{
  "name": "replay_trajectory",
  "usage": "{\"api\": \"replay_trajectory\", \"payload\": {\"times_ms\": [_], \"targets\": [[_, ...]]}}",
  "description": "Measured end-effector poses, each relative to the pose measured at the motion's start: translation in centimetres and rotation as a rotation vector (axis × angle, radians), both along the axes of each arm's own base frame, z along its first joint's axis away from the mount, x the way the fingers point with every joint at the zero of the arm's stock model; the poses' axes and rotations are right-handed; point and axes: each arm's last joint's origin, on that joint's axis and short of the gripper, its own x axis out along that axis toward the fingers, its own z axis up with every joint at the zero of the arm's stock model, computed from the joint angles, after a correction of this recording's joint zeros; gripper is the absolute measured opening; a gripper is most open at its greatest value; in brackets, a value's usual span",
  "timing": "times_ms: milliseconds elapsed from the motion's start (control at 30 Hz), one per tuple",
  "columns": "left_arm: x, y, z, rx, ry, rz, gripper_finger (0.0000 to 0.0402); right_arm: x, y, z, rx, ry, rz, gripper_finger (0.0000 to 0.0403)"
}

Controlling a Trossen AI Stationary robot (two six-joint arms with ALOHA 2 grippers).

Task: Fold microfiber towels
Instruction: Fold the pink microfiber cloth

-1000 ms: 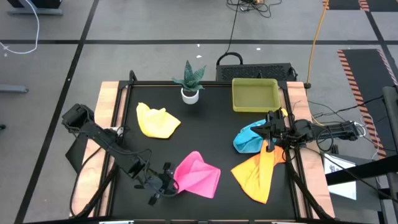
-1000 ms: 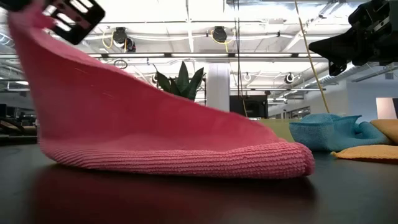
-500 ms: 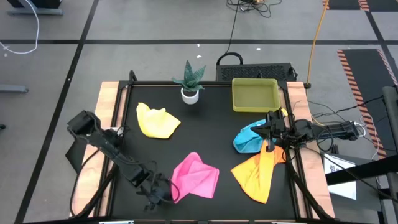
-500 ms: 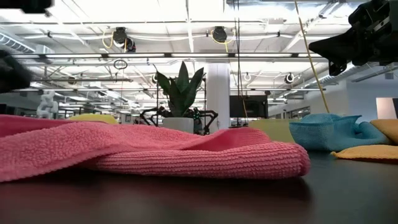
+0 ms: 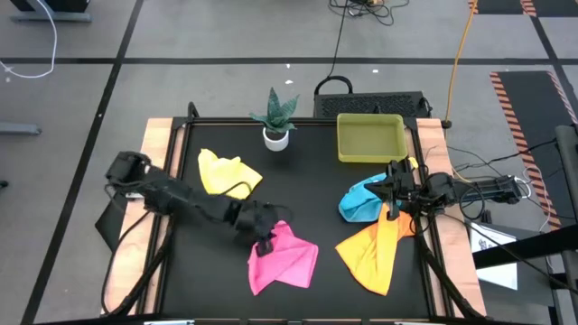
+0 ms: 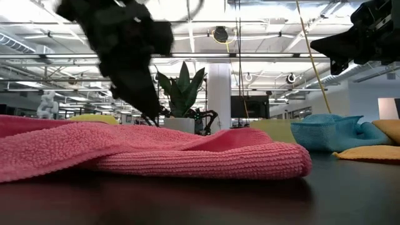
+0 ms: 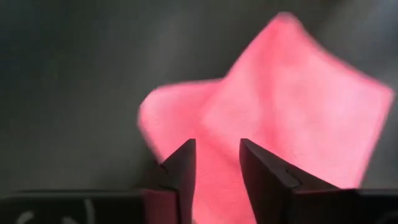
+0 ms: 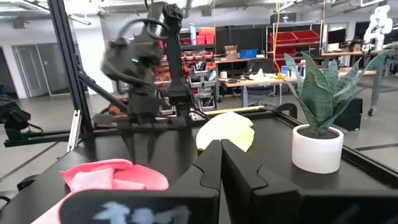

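A: Item one, left tool: poised over the far edge of the pink towel, fingers parted a modest way, nothing between them. Status of that towel?

B: Pink towel, directly under the tool: lying on the desk doubled over but lopsided, corners not matched. Judged part-folded, not finished

A: Next outward?

B: Yellow towel, behind the left tool toward the far left of the desk: crumpled, untouched by the look of it. Potted plant beyond it at the far edge; near the yellow towel, may crowd a fold there

A: Across the desk?

B: Right tool: fingers pressed together, holding nothing, parked well apart from the left one. Light blue towel just beside it, bunched. Orange towel on its near side, loosely spread, short of the desk's edge. Yellow-green tray past it, nothing seen inside

A: Tally?

B: None neatly folded; all four remain
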Motion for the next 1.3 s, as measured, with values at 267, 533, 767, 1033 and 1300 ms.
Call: {"api": "replay_trajectory", "payload": {"times_ms": [267, 533, 767, 1033, 1300], "targets": [[1.7, 3.4, -3.6, -0.075, 0.103, 0.064, 0.0178, 0.1, 0.1, 0.0, 0.018, -0.004, 0.030, 0.0000], [3.2, 2.8, -5.3, -0.136, 0.026, -0.085, 0.0117, 0.2, 0.2, 0.1, 0.044, -0.010, 0.060, 0.0000], [2.9, 3.0, -4.7, -0.016, -0.002, -0.149, 0.0010, 0.6, 0.2, -0.3, 0.053, 0.041, 0.060, 0.0000], [1.2, 3.5, 3.7, 0.260, -0.263, -0.078, 0.0005, 1.3, 0.3, -0.9, 0.030, 0.116, 0.057, 0.0000], [-2.4, 2.6, 11.9, 0.514, -0.579, -0.031, 0.0004, 2.7, 1.2, -0.1, -0.042, 0.029, 0.275, 0.0000]]}}
